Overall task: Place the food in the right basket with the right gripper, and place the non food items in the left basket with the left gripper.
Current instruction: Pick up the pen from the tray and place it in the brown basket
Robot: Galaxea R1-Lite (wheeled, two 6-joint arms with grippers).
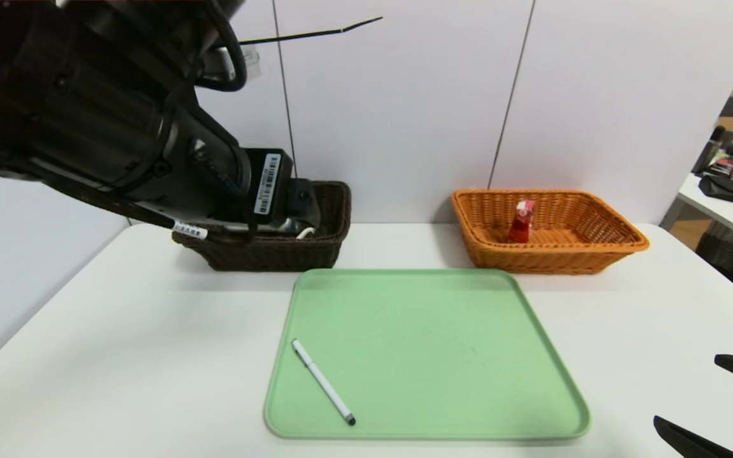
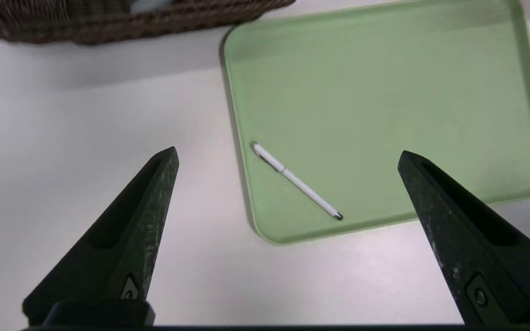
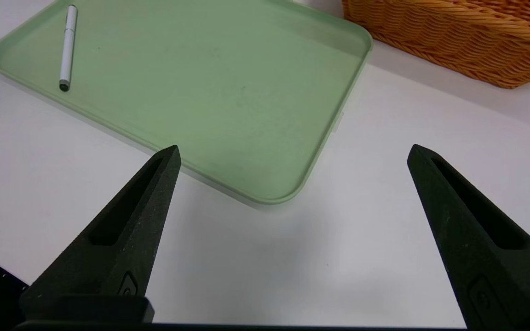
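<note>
A: Left pincer (image 2: 288,154)?
B: Spread wide, nothing between the fingers. It hangs above the tabletop (image 1: 118,331) at the tray's left edge, in front of the dark basket.
A: Right pincer (image 3: 292,149)?
B: Also wide apart and empty. Parked low at the near right corner of the tabletop, only its two tips showing in the head view, well apart from everything.
A: What's left on the tray?
B: One white pen (image 1: 323,381) with a dark tip, lying flat and diagonal in the near left corner of the green tray (image 1: 468,286). Dark tip points toward the robot. Neither pincer touches it.
A: Baskets?
B: Dark brown basket (image 1: 315,248) at the far left, just behind the tray's left corner. The left arm covers most of it; something white (image 1: 306,233) peeks out inside, can't tell what. Orange basket (image 1: 595,254) at the far right, just behind the tray's right corner, with a red packet (image 1: 522,222) standing upright inside.
A: Surroundings?
B: White wall panels behind, another table (image 1: 723,210) with clutter at the far right.
</note>
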